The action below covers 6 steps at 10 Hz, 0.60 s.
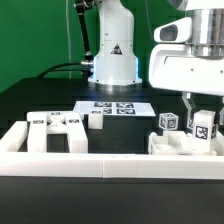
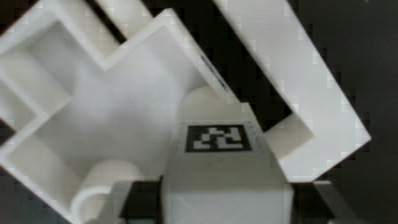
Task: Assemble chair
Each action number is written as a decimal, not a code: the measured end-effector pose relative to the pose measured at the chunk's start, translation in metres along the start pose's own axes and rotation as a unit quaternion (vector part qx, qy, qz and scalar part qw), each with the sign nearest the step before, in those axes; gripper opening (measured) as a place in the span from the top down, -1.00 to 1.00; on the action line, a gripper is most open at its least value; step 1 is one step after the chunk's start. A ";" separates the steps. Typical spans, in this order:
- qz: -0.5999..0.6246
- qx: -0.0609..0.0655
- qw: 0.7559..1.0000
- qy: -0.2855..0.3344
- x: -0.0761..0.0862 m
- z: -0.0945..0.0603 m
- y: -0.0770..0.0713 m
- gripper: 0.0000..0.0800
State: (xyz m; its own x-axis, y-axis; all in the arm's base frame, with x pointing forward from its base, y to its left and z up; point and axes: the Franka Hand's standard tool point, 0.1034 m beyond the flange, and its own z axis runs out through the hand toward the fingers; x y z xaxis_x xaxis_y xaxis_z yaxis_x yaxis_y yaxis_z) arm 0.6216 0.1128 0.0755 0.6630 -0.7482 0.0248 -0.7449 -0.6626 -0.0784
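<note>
My gripper [image 1: 201,112] hangs over the table at the exterior view's right, shut on a white blocky chair piece [image 1: 204,126] with a square tag. In the wrist view the same tagged piece [image 2: 221,140] fills the gap between my dark fingers [image 2: 146,196], gripper [image 2: 222,198]. Under it lies a flat white panel [image 2: 125,95] with raised edges. More chair parts [image 1: 172,138], one with a tagged cube end [image 1: 168,122], lie right beside the held piece. A frame-like white part [image 1: 55,128] and a small block [image 1: 96,120] lie at the left.
The marker board [image 1: 112,107] lies at the middle back in front of the robot base [image 1: 113,60]. A long low white border rail [image 1: 110,162] runs along the front and up the left side. A green wall stands behind.
</note>
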 end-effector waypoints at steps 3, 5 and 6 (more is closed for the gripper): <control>0.062 0.002 0.998 -0.002 0.000 0.000 -0.001 0.27; 0.060 0.002 0.998 -0.002 -0.001 0.000 -0.001 -0.08; 0.043 0.002 0.999 -0.002 -0.001 0.000 -0.001 -0.08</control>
State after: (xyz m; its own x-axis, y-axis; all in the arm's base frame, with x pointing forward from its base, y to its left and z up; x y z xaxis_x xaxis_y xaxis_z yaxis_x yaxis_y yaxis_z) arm 0.6218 0.1140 0.0759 0.5970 -0.8022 0.0135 -0.7987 -0.5958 -0.0842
